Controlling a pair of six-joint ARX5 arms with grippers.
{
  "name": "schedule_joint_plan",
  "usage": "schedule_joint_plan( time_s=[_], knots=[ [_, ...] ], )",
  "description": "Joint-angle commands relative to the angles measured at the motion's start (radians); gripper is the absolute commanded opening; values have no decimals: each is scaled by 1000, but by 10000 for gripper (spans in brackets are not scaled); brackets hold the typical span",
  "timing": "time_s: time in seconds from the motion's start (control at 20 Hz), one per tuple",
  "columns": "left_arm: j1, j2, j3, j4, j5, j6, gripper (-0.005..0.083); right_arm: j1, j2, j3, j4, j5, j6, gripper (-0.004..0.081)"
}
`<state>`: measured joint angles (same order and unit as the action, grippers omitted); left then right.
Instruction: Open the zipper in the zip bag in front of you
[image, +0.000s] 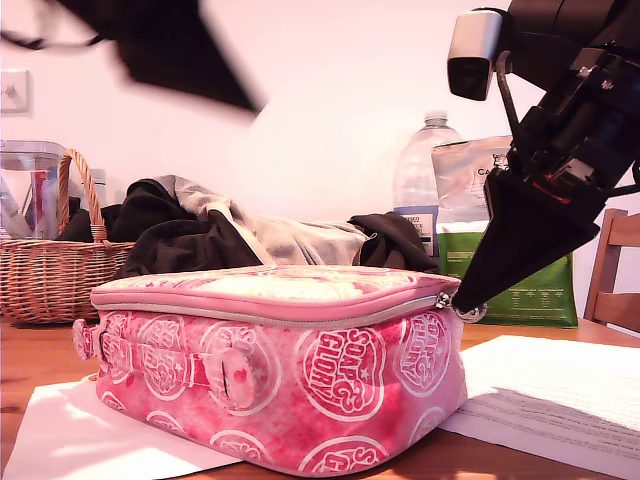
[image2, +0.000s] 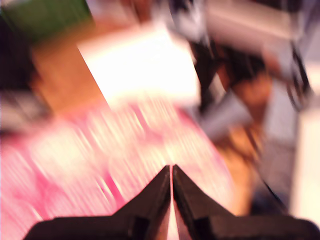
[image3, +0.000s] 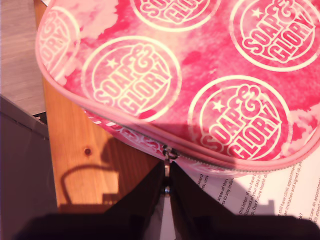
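The zip bag (image: 280, 370), a pink Soap & Glory case, lay on the wooden table (image: 30, 350) with its strap handle facing the exterior camera, resting partly on white sheets of paper (image: 560, 395). Its zipper (image: 270, 318) ran closed below the top panel, ending at the corner on the exterior view's right. My second gripper (image: 465, 298) reached down at a slant from the upper right of the exterior view, its black jaws pinched on the zipper pull (image3: 168, 156) at that corner. My first gripper (image2: 171, 172) was held high above the bag, showing only as a dark blur at the exterior view's upper left; its jaws were pressed together with nothing between them. Behind the bag stood a wicker basket (image: 60, 265), heaped dark clothes (image: 190, 235), a water bottle (image: 420, 180) and a silver-green foil pouch (image: 510, 250).
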<state>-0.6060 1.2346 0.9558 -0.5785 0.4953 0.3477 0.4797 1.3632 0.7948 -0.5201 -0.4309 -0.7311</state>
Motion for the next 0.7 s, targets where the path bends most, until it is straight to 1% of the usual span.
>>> schedule_joint_plan(
  time_s=[0.0, 0.15, 0.25, 0.35, 0.5, 0.65],
  knots=[
    [2, 61, -13, -185, -1, 26, -19, 9, -11, -7, 10, -8, 2, -13],
    [2, 130, -13, -254, -6, 28, -19, 11, -11, -7, 9, -8, 24, -13],
    [2, 176, -13, -259, -7, 55, -19, 12, -11, -7, 8, -13, 24, -13],
    [-6, 216, -13, -214, -9, 71, -19, 16, -11, -7, 5, -12, 24, -13],
    [-12, 278, -13, -127, -29, 68, -19, 24, -11, -7, 0, -12, 24, -13],
    [-28, 323, -13, -48, -29, 68, -19, 34, -11, -7, -16, -13, 25, -13]
  ],
)
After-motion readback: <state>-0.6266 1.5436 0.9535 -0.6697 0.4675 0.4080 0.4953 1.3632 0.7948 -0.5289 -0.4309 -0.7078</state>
